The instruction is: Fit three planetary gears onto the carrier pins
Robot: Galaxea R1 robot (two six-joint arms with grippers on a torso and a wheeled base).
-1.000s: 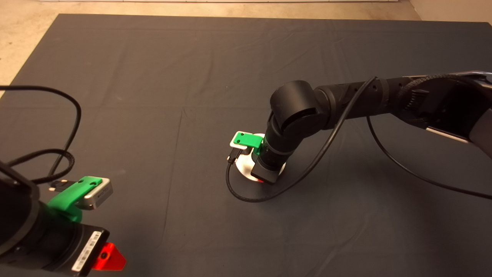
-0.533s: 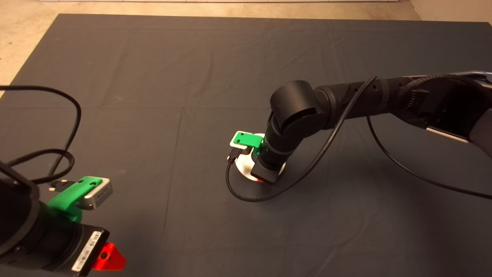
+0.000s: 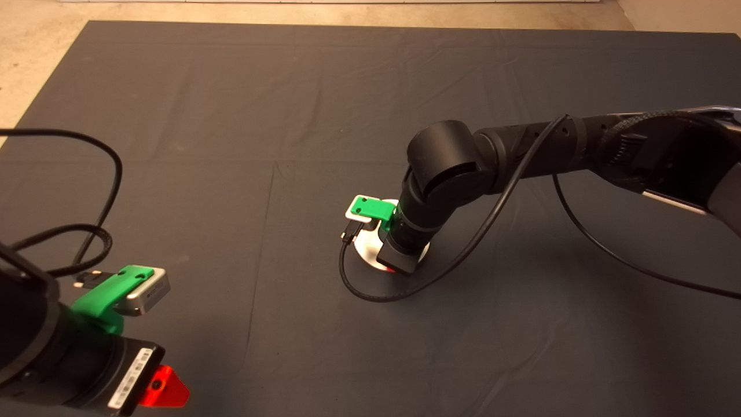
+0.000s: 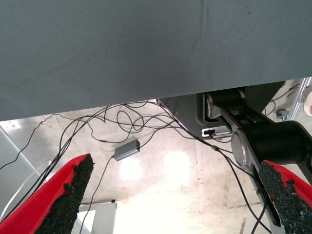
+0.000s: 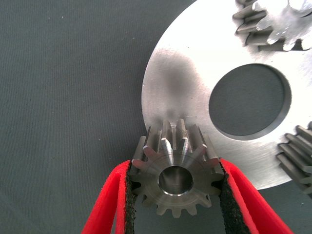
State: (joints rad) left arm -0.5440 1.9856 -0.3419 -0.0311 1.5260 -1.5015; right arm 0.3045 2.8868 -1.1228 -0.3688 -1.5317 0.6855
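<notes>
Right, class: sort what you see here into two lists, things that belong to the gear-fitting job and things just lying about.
Part of the job:
- gear held in the right gripper
- silver disc
- two other gears on the disc

Just lying about:
- dark mat
- left gripper, parked and open
- loose cables on the floor

You see a matt, finely woven dark cloth mat (image 3: 231,116) with soft creases. On it, a brushed silver metal disc (image 5: 180,92) shines dully. The metal gear (image 5: 175,178) looks machined, satin grey, gripped by rough black pads (image 5: 228,204) on smooth red plastic fingers.
</notes>
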